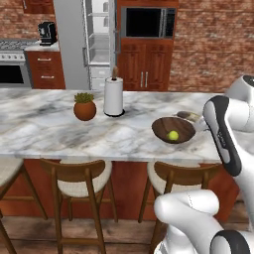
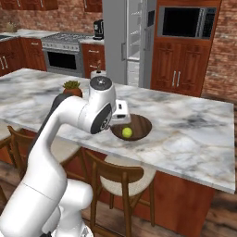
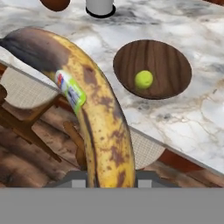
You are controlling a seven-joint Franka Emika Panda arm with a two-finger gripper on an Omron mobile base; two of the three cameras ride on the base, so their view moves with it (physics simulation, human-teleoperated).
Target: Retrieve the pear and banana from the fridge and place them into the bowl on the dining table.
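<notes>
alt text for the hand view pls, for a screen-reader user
A spotted banana held in the shut jaws fills the foreground. Beyond it, the pear lies in the dark wooden bowl on the marble dining table, above a stool seat.

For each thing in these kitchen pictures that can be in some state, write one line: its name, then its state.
pear: lying inside the bowl.
bowl: upright on the dining table, holding the pear.
banana: held in the gripper, off the table, not yet in the bowl.
gripper: shut on the banana.
fridge: door open, white shelves showing.
dining table: carrying the bowl, plant pot and paper towel roll.
</notes>
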